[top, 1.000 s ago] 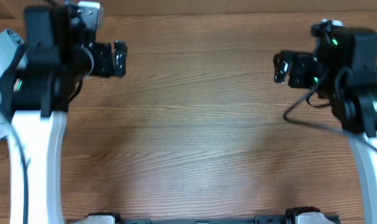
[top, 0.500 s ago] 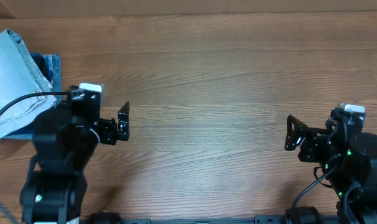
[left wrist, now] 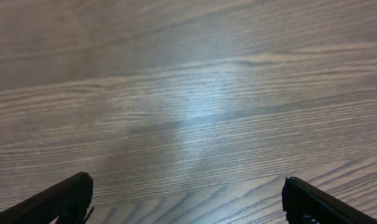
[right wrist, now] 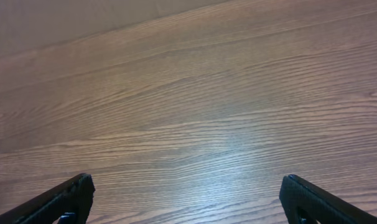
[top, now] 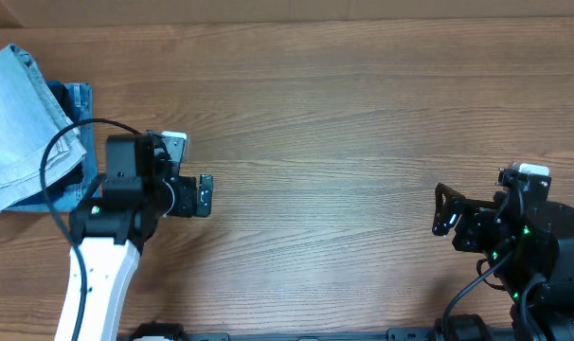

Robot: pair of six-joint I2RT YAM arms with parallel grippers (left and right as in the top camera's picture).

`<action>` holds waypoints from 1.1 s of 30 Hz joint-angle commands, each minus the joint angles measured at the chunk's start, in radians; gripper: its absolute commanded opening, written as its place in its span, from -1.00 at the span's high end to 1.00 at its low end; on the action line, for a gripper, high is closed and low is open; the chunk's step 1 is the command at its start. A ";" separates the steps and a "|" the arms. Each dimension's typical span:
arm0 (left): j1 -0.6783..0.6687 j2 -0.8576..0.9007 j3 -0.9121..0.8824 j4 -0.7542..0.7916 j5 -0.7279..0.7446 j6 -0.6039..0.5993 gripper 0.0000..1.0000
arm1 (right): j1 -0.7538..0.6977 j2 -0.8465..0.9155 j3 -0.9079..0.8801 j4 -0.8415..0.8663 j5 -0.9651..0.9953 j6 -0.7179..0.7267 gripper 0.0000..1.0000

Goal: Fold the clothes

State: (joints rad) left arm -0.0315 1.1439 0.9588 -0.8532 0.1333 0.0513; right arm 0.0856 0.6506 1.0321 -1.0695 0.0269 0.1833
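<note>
The clothes (top: 22, 123), light washed-blue denim shorts, lie folded at the far left edge of the wooden table (top: 315, 123) in the overhead view. My left gripper (top: 206, 197) hangs open to their right, apart from them, pointing toward the table's middle. In the left wrist view the left gripper (left wrist: 187, 182) has only bare wood between its fingers. My right gripper (top: 442, 210) stands open near the front right, facing left. In the right wrist view the right gripper (right wrist: 185, 180) is likewise spread wide over bare wood.
A darker blue denim piece (top: 80, 96) peeks out from under the folded shorts at the left. A black cable (top: 55, 156) loops from the left arm over the edge of that pile.
Both arms have drawn back from the far side of the table toward the front edge, uncovering the folded shorts. The left gripper has since shifted slightly right. Both grippers stay open.
</note>
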 commanded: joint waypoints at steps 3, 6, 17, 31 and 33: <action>-0.002 0.138 -0.003 0.000 -0.007 -0.014 -1.00 | -0.002 -0.004 -0.002 0.004 0.009 0.007 -1.00; -0.002 0.223 -0.003 0.001 -0.007 -0.014 -1.00 | -0.002 -0.039 -0.007 -0.008 0.006 0.007 -1.00; -0.002 0.390 -0.003 0.001 -0.007 -0.014 -1.00 | -0.002 -0.266 -0.032 -0.062 0.006 -0.001 -1.00; -0.002 0.393 -0.003 0.001 -0.007 -0.014 -1.00 | -0.002 -0.647 -0.555 0.497 -0.006 -0.034 -1.00; -0.002 0.393 -0.003 0.001 -0.007 -0.014 -1.00 | -0.002 -0.647 -0.634 0.624 -0.022 -0.034 -1.00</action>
State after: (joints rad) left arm -0.0315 1.5330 0.9581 -0.8524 0.1295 0.0509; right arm 0.0856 0.0166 0.4900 -0.5529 0.0231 0.1585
